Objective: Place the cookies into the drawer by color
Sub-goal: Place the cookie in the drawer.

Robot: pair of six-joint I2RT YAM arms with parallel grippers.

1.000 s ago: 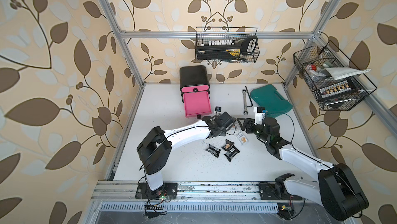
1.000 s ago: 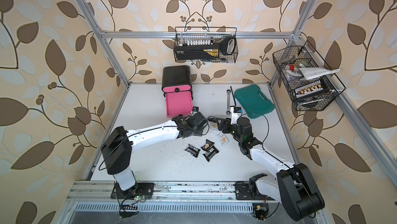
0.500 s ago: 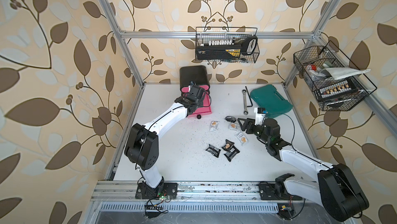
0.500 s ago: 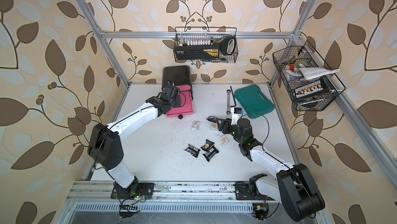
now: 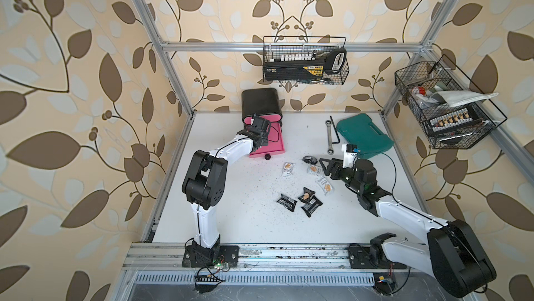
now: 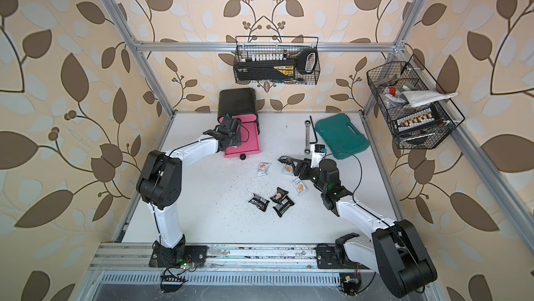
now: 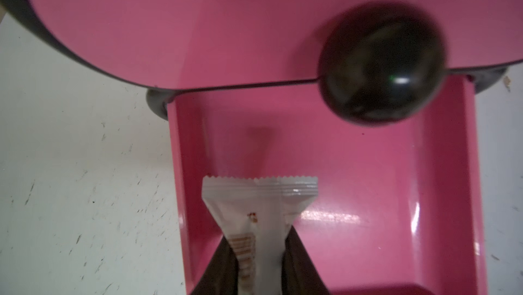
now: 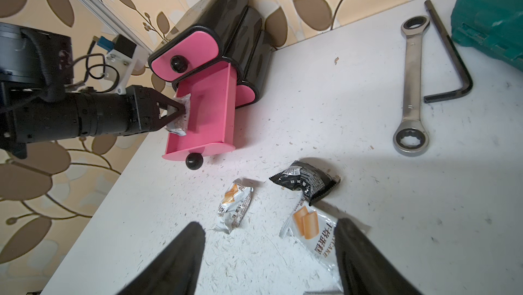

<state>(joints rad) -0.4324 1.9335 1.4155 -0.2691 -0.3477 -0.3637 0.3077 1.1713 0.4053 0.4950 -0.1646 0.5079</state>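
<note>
The drawer (image 5: 260,103) is a black cabinet at the back; one pink drawer (image 5: 276,145) is pulled out, its floor bare in the left wrist view (image 7: 368,180). My left gripper (image 5: 264,139) hangs over it, shut on a white cookie packet (image 7: 259,217), also seen in the right wrist view (image 8: 179,122). More cookies lie mid-table: white packets (image 5: 287,169) (image 5: 326,186) and black ones (image 5: 286,202) (image 5: 311,206). My right gripper (image 8: 268,222) stands open well above the table, a white packet (image 8: 311,231) beside one finger and a black packet (image 8: 305,183) beyond it.
A teal tool case (image 5: 364,134), a ratchet wrench (image 5: 328,137) and a hex key (image 5: 335,132) lie at the back right. Wire baskets hang on the back wall (image 5: 303,62) and the right wall (image 5: 445,106). Crumbs speckle the table.
My left arm swung from the packets at mid-table back to the open drawer, carrying the white packet, and now holds over it. The right arm has not moved.
</note>
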